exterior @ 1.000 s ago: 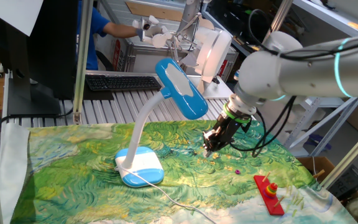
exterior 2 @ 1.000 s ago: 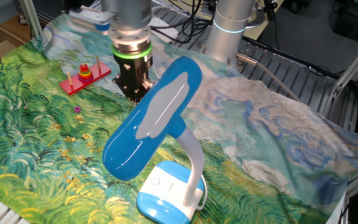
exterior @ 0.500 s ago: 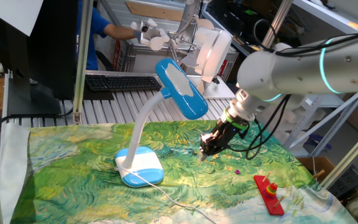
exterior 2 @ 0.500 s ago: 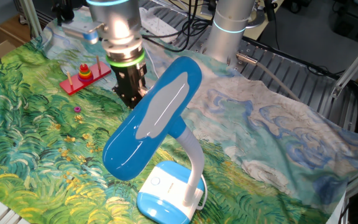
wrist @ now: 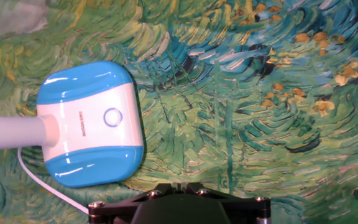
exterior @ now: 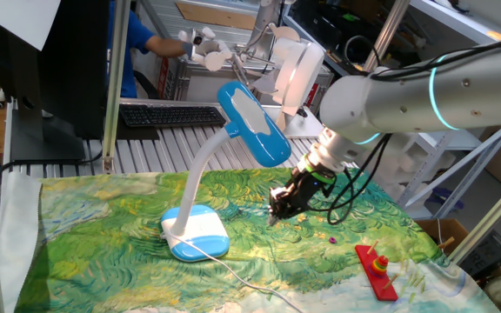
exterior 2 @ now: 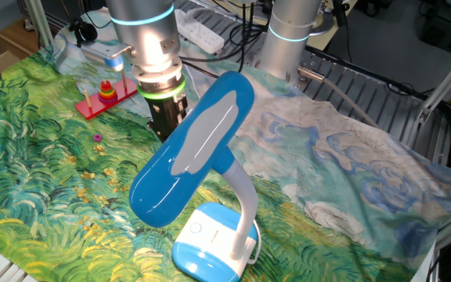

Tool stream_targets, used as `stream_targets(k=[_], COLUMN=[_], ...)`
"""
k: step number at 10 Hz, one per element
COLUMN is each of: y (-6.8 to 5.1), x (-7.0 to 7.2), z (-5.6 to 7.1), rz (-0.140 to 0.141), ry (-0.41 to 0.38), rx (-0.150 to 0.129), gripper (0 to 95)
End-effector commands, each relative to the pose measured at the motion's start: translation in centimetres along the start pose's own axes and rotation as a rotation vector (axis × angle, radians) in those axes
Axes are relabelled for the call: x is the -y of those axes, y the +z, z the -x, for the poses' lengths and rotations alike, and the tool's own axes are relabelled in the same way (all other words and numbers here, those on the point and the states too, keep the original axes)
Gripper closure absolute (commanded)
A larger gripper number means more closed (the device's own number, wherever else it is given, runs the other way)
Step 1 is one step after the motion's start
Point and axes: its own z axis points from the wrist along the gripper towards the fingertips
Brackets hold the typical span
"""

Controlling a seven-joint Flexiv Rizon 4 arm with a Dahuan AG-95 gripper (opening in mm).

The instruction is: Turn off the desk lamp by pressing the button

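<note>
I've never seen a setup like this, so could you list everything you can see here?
Desk lamp: one, light blue and white, standing on the cloth.
Button: one, small ring on the lamp base's white top.
Cloth: one, green and blue painted pattern, covering the table.
Ring-stacking toy: one, red base, near the cloth's edge.
Small bead: one, purple, on the cloth near the toy.
Keyboard: one, black, behind the table.
Person: one, blue shirt, in the background.
Gripper: one, black, above the cloth beside the lamp.

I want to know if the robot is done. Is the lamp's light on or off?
Cannot tell. The desk lamp shows a pale panel with no clear glow. The gripper is apart from the button, not pressing it.
</note>
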Motion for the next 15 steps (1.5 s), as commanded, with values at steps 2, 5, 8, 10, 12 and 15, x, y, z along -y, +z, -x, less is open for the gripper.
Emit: stream_targets(k=[2, 5, 8, 10, 12, 15], y=[0.4, 1.3, 1.9, 1.8, 2.3, 2.2], x=[-1.0, -1.5, -2.5, -3.4, -3.3, -3.4], z=[1.1, 2.0, 2.7, 3.5, 4.5, 5.1], rz=[0.003, 0.009, 0.017, 0.013, 0.019, 0.041], ry=[0.022, 0.039, 0.073, 0.091, 0.096, 0.111], rx=[0.000, 0.001, 0.004, -0.003, -0.007, -0.015], gripper=[95.0, 95.0, 95.0, 95.0, 95.0, 95.0])
